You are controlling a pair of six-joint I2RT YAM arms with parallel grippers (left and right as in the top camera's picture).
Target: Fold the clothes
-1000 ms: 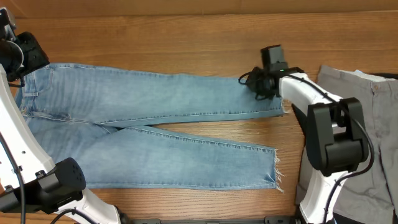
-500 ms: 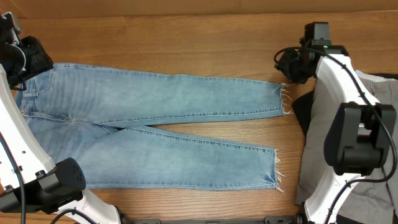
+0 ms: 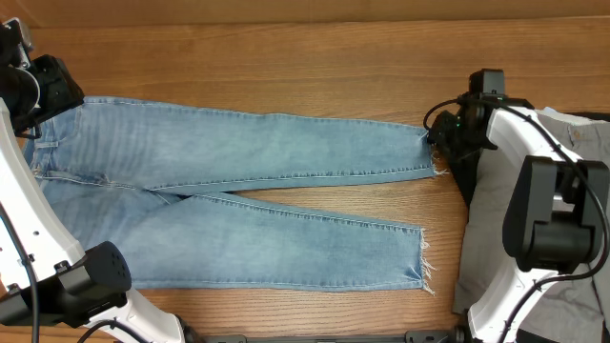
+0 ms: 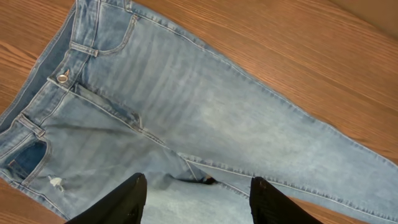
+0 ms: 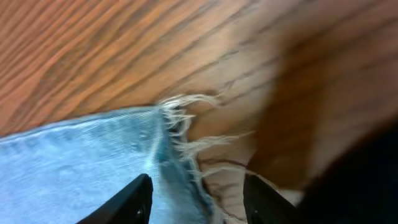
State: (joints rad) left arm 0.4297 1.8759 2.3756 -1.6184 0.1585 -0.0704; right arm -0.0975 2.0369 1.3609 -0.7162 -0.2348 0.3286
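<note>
On the tabletop (image 3: pixel 286 57) the jeans (image 3: pixel 238 191) lie flat, legs apart. The right jaws, clenched a second ago, now stand released over the far leg's frayed hem (image 5: pixel 180 124); the left jaws hang released above the waist end. Folding can begin, I think.

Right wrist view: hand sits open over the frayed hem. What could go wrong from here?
1. The right hand straddles the frayed hem at its corner; closing there may pinch only loose threads, and the jeans could slip out.
2. The black cloth lies right beside that hem and might get caught too.
3. The legs lie splayed, so a fold may come out skewed.
</note>
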